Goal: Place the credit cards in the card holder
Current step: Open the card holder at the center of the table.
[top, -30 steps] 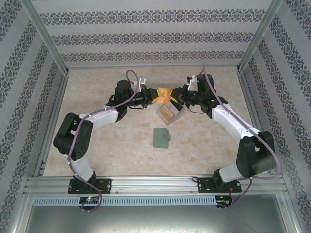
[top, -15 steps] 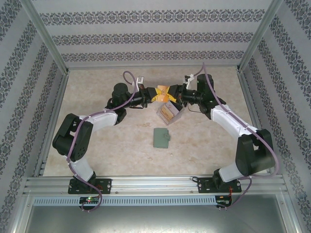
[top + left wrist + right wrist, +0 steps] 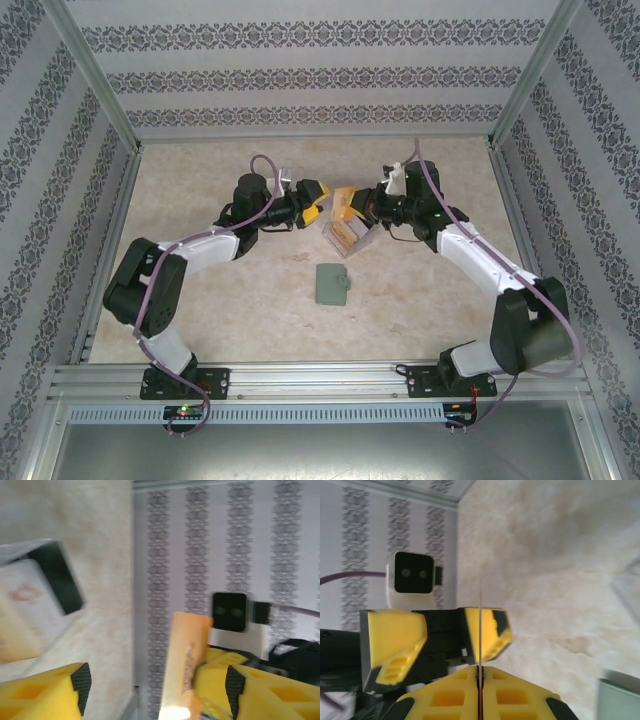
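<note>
Orange card [image 3: 187,660] clamped in right gripper [image 3: 479,676], left gripper [image 3: 316,199] spread wide

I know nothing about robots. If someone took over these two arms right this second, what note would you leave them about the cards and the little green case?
Left hand: open, holding nothing, close beside the raised card.
Right hand: shut on one orange card, held in the air next to the clear box.
Other cards: a black card and pale ones sit in the clear box.
Card holder: flat on the table, nearer the arm bases, apart from both hands; it looks closed.
Done: one card is in hand; none shows in the holder.
Left: open the holder, slide that card in, then the rest.
</note>
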Controlling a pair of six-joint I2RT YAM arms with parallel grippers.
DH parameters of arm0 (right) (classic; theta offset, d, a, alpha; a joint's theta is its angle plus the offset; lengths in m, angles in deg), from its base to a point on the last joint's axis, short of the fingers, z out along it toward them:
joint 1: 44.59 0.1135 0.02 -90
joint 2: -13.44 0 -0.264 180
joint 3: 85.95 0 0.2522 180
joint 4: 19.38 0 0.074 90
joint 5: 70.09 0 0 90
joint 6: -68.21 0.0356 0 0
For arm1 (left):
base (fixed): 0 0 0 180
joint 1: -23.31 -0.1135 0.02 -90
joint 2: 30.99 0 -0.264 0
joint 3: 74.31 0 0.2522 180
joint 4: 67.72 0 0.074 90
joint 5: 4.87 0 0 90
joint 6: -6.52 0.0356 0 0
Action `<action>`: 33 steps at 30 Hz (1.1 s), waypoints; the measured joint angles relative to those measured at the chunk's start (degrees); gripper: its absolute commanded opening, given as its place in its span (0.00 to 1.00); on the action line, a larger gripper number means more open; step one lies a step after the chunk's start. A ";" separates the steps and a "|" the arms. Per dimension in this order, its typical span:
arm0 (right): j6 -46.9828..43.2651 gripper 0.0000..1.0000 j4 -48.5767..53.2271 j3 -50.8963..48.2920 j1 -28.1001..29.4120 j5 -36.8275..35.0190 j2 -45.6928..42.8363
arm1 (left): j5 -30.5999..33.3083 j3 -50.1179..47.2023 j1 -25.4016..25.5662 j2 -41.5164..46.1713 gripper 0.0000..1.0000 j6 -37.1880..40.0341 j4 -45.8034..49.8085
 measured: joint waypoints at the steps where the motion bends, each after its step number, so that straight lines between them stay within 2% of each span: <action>1: -3.17 0.08 4.22 0.00 1.27 -3.76 -1.66 | 2.38 0.04 0.24 1.92 0.82 3.13 6.40; 4: -8.74 0.08 11.69 -0.15 6.60 -10.99 -4.15 | 9.35 -0.11 1.62 7.54 0.84 9.99 21.49; 6: -10.75 0.08 14.29 -0.85 10.19 -13.81 -4.15 | 12.81 -0.90 2.69 10.75 0.85 13.14 27.78; 13: -12.07 0.09 17.46 -5.03 17.94 -20.50 1.62 | 20.72 -4.26 6.40 13.64 0.87 18.80 40.70; 22: -11.85 0.10 16.96 -7.39 18.25 -23.67 5.20 | 25.33 -3.30 11.45 13.35 0.87 21.62 46.29; 33: -12.35 0.11 17.55 -14.08 12.20 -24.83 -1.29 | 31.39 5.44 16.57 7.37 0.91 25.35 54.03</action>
